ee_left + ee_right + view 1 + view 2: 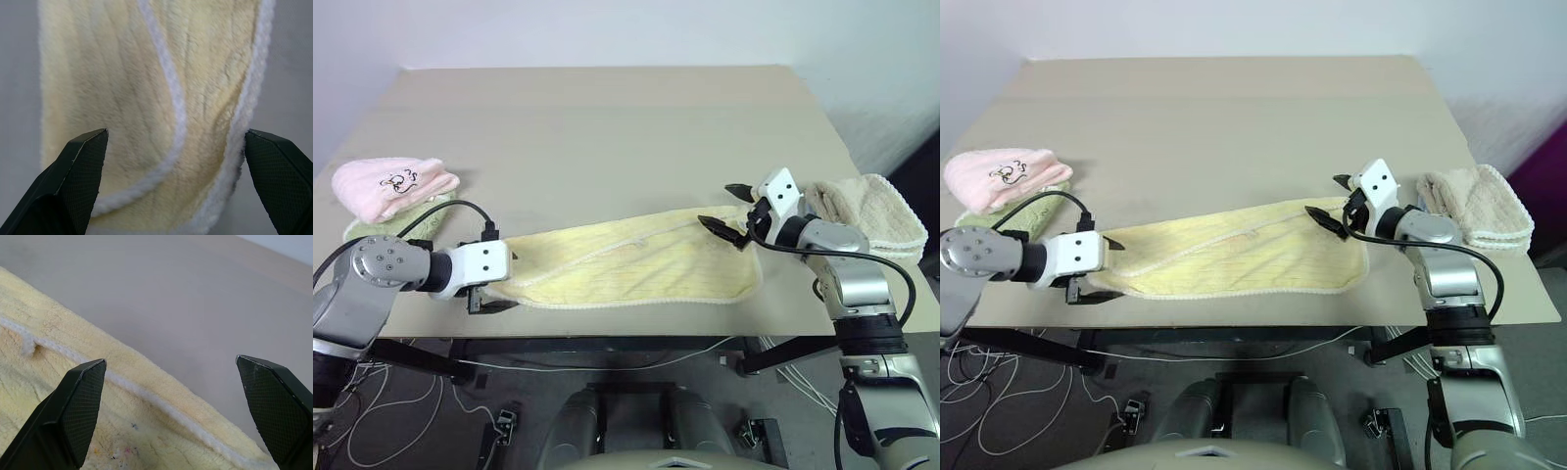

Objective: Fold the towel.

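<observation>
Left hand point(492, 291) is seen spread wide, nothing gripped, at the left end of the towel point(636, 264), fingers straddling that end's width per the wrist view. Right hand point(732, 219) is likewise spread wide & empty, poised at the towel's right end by the far corner, pointed leftward along the cloth. Towel is laid near the front edge of the table point(607, 127), already doubled lengthwise it seems, long axis running left–right w/ the right end slightly farther back. Each end is thus matched to its own arm; neither is closer to the middle. Next fold is judged to need one short end carried along that axis onto the other.
</observation>
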### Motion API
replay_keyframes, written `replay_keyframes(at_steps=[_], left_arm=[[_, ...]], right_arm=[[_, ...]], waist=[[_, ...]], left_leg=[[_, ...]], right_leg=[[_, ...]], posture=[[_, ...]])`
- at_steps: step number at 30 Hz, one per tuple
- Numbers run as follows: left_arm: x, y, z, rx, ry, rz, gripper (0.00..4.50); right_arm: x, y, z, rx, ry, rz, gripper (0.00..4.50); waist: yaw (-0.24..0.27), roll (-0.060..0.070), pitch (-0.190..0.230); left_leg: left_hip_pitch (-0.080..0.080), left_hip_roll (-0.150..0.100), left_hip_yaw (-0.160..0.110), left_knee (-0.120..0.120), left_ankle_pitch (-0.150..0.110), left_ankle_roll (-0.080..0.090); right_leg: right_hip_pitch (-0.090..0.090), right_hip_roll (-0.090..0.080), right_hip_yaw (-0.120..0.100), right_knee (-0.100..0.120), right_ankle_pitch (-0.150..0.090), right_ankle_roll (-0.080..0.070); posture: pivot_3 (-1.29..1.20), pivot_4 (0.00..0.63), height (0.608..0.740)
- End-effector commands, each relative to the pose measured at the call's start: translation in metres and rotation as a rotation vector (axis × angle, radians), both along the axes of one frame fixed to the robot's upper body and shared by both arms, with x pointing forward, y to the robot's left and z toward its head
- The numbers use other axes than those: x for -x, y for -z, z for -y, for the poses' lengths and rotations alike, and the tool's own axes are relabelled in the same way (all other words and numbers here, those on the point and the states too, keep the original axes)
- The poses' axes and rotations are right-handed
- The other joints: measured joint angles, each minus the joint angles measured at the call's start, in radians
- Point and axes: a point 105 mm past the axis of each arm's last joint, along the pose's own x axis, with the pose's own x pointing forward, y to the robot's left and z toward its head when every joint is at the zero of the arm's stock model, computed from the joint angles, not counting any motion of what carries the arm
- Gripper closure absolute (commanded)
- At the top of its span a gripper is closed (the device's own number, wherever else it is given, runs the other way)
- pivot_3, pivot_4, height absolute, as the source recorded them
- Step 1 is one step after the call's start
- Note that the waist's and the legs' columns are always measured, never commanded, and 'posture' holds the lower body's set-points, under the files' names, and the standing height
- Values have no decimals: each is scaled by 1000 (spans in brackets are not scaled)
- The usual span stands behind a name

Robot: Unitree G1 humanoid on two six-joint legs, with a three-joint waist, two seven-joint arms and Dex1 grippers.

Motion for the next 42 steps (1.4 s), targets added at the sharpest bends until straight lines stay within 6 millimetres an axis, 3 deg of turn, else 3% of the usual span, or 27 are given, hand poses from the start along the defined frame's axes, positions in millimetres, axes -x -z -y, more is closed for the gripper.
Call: replay_keyframes(at_steps=[1,15,29,40,42], left_arm=[[-1,-9,7,25,35,20,0],[-1,-31,26,260,77,32,0],[-12,4,4,83,-43,33,0],[-22,4,-2,53,-63,89,0],[-22,2,-1,58,-58,96,405]], right_arm=[[-2,-13,2,3,4,46,38],[-3,-14,3,-1,24,57,38],[-7,-16,2,-6,32,72,38],[-5,-15,4,-3,37,71,38],[-5,-15,4,-2,37,72,0]], waist=[[-1,0,0],[0,0,0],[-1,0,0],[0,0,0],[0,0,0]], left_leg=[[0,0,0,0,0,0],[0,0,0,0,0,0],[0,0,0,0,0,0],[0,0,0,0,0,0],[0,0,0,0,0,0]], right_leg=[[0,0,0,0,0,0],[0,0,0,0,0,0],[0,0,0,0,0,0],[0,0,0,0,0,0],[0,0,0,0,0,0]], posture=[[0,150,740],[0,150,740],[0,150,740],[0,150,740],[0,150,740]])
